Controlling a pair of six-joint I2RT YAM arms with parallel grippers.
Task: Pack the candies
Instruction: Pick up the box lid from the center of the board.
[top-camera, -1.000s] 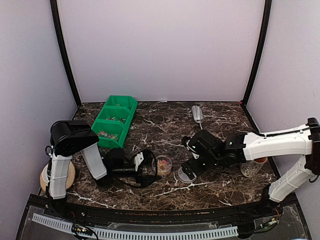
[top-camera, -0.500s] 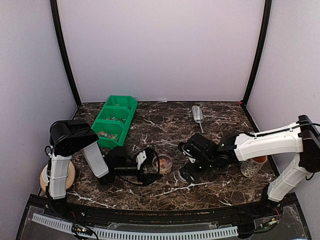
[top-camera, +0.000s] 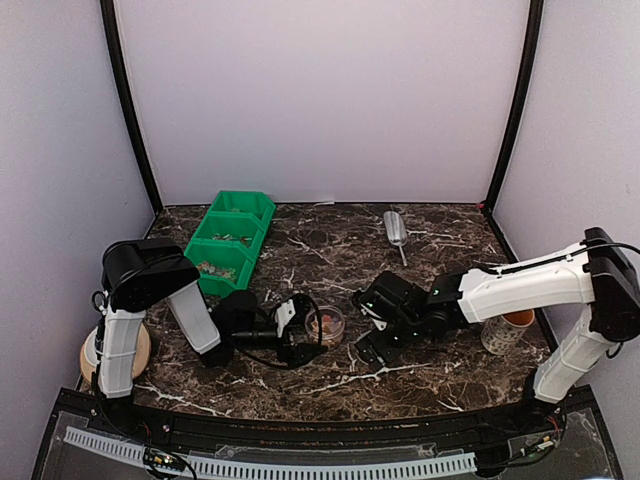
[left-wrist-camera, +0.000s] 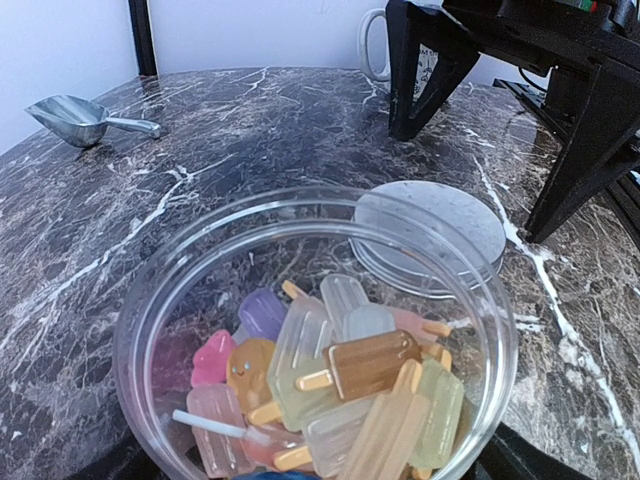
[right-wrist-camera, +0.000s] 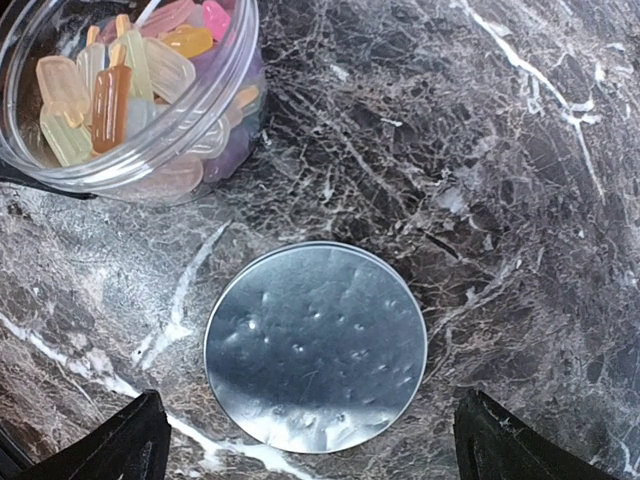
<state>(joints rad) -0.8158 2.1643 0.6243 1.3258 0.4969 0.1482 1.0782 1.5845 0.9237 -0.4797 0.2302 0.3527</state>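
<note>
At the far left of the dark marbled counter (top-camera: 440, 255) a green bin (top-camera: 243, 207) runs lengthwise from near-left to far-right. Its nearest compartment holds a scatter of small mixed-colour candies (top-camera: 209, 267), too small here to tell which way each one lies.

To the right of the bin, the left hand (top-camera: 303, 328) lies low over the counter and points right. Its jaws stand wide on either side of a clear round tub (top-camera: 339, 318). Whether they press on its wall cannot be told.

The tub stands upright and uncovered, near the middle of the counter. It is partly filled with more candies, shaped like small ice lollies with sticks. They lie jumbled, so their long axes run many ways. In the left wrist view a brown one (left-wrist-camera: 368, 364) lies on top, roughly level, with its stick pointing left. Pale green and yellow ones beside it lean steeply with their sticks downward.

Just right of the tub, the round lid (right-wrist-camera: 315, 345) lies flat on the counter, close to the tub but apart from it. The right hand (right-wrist-camera: 315, 445) hangs over the lid with its fingers spread fully apart and nothing between them.

Farther back lies a metal scoop (top-camera: 396, 230), handle toward the near side. A mug (top-camera: 500, 335) stands at the right, partly behind the right arm.
</note>
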